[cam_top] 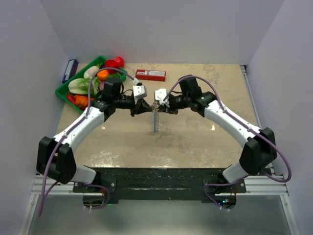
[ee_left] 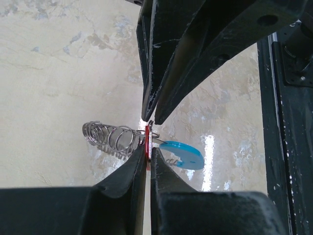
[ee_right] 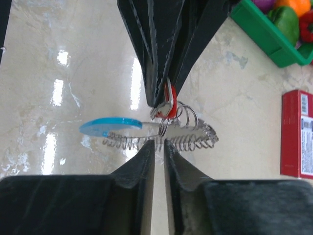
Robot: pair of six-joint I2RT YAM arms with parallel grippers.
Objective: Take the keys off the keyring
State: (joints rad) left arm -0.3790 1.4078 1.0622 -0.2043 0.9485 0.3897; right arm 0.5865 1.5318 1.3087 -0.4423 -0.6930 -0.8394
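Observation:
The keyring (cam_top: 156, 120) hangs between the two grippers above the table's middle, its blue section (cam_top: 155, 129) lowest. My left gripper (ee_left: 148, 150) is shut on the key with the red part (ee_left: 147, 139). Silvery wire loops stretch out to the left of it and the blue section (ee_left: 184, 154) lies to the right. In the right wrist view, my right gripper (ee_right: 160, 142) stands just under the ring with its jaws slightly apart and nothing between them. The fringe of wire loops, the blue section (ee_right: 110, 126) and the red key (ee_right: 171, 104) sit right above its tips.
A green tray (cam_top: 59, 91) of toy vegetables stands at the back left, with a small dark blue box (cam_top: 70, 70) behind it. A long red box (cam_top: 150, 75) lies at the back middle, also visible in the right wrist view as the red box (ee_right: 296, 133) beside the tray (ee_right: 264, 38).

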